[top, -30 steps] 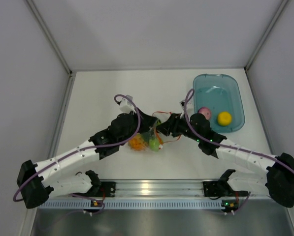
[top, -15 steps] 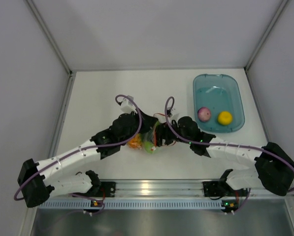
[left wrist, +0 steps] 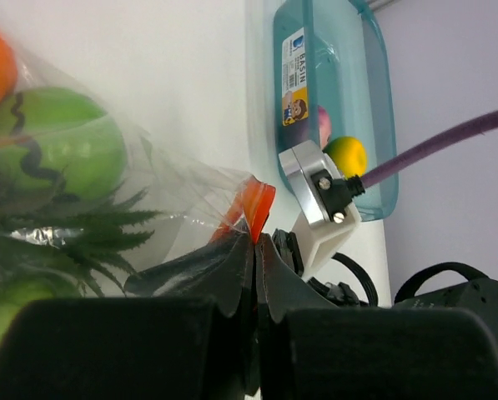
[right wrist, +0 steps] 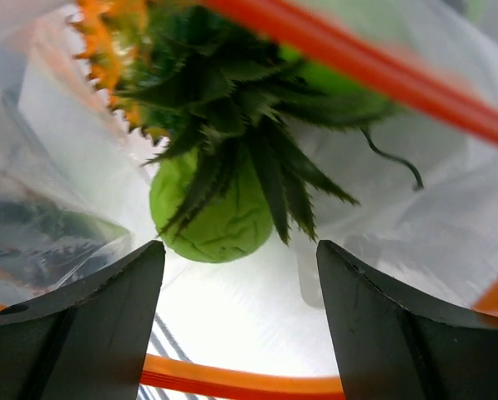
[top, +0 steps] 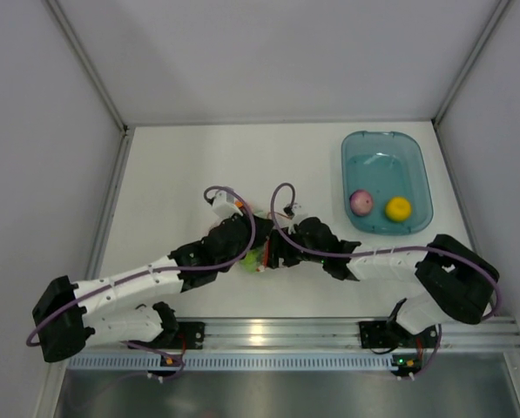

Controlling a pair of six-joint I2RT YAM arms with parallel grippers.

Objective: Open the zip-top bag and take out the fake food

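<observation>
The zip-top bag lies mid-table between my two grippers, mostly hidden under them. My left gripper is shut on the bag's orange-red zip strip; from above it is at the bag's far side. My right gripper is open with its fingers inside the bag's mouth; from above it is at the bag's right. In front of it are a light green piece and the pineapple's green crown. Another green fruit shows through the plastic. A pink ball and a yellow piece lie in the blue tub.
The translucent blue tub stands at the back right and also shows in the left wrist view. White walls enclose the table on the left, back and right. The arm bases and a metal rail line the near edge.
My right gripper has moved down into the bag's mouth. My left gripper has drawn slightly nearer with the bag, still holding the strip.
</observation>
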